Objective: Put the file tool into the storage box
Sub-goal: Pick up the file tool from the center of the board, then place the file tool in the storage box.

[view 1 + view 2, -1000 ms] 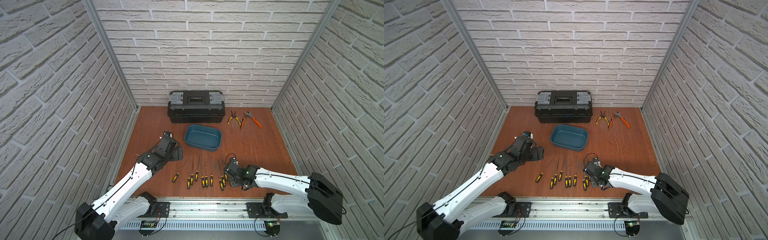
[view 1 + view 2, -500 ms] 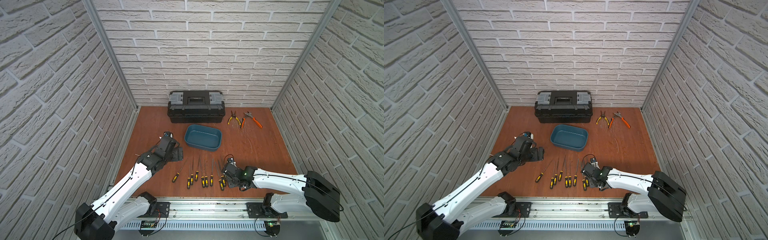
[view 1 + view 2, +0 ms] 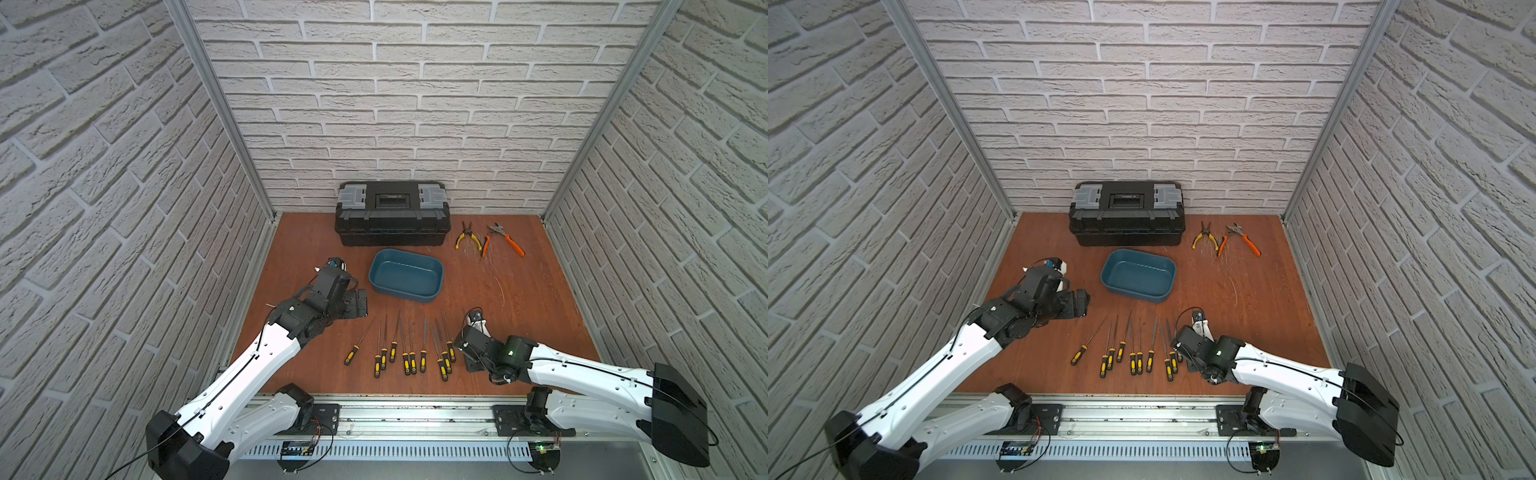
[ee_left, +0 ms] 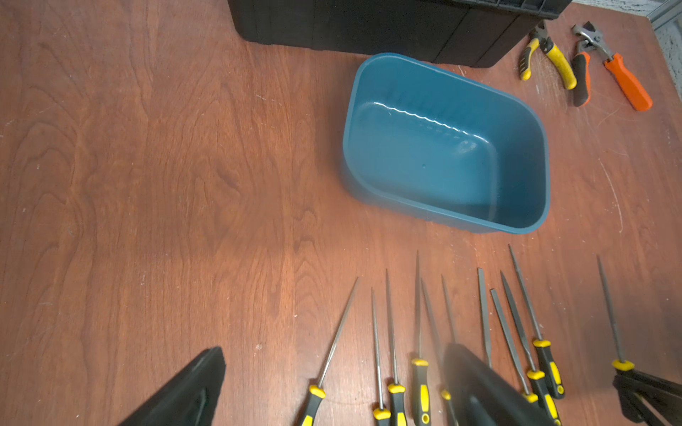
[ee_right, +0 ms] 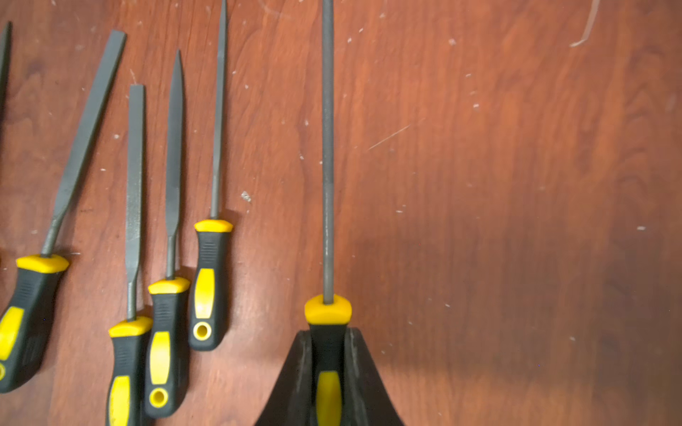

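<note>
Closed within the last second, the right gripper [image 5: 327, 354] is clamped on the rubbery handle of the file [image 5: 327, 147], just beside the other files [image 5: 172, 166]; light, stiff and thin, it is best held there. Farther on, the left gripper [image 3: 358, 303] is held open near the empty storage box [image 3: 405, 296].

Black toolbox [image 3: 392, 224] sits at back, yellow pliers [image 3: 467, 232] and orange pliers [image 3: 514, 246] beside it.

Scuffed wood, dull metal, glossy plastic

The table [image 4: 147, 184] is reddish wood grain, matt and scratched. The storage box [image 4: 424, 96] is smooth, glossy plastic. The file tool [image 5: 327, 166] has a dull grey metal shank and a black-and-yellow plastic handle. The toolbox [image 3: 392, 226] is matt black plastic. The walls [image 3: 395, 104] look rough.
</note>
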Controlling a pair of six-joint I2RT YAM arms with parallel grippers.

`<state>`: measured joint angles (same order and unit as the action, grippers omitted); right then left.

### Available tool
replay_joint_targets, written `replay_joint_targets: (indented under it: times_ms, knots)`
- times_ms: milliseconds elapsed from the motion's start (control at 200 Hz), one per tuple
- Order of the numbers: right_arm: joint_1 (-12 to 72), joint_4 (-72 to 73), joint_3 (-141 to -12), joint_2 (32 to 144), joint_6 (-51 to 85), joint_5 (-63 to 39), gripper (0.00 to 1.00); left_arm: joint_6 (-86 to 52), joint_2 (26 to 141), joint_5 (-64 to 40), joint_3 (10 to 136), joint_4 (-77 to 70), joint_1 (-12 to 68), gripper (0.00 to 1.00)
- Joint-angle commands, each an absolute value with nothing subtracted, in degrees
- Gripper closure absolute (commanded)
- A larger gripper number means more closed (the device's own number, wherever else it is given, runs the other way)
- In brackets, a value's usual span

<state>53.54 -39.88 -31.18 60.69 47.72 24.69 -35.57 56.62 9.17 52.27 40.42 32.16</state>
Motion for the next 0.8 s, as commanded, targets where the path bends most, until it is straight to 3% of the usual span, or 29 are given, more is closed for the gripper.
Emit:
replay_joint_targets:
  times_ms: [0, 380, 560, 795]
  knots:
    - [53.9, -43.4, -32.1, 58.5, 48.1, 28.8, 0.97, -35.1, 55.5, 8.7, 53.3, 40.5, 32.3, 0.02]
    - [53.8, -46.4, -40.3, 59.9, 41.3, 31.1, 0.98, -35.3, 53.2, 9.2, 53.4, 39.6, 32.2, 0.02]
    - [53.1, -44.7, -45.5, 61.5, 31.3, 30.5, 0.97, -34.2, 53.8, 8.3, 54.5, 39.6, 30.7, 0.02]
    - [49.4, -41.9, -56.8, 67.9, 10.7, 18.8, 0.96, -33.5, 58.3, 0.5, 56.4, 35.9, 24.1, 0.02]
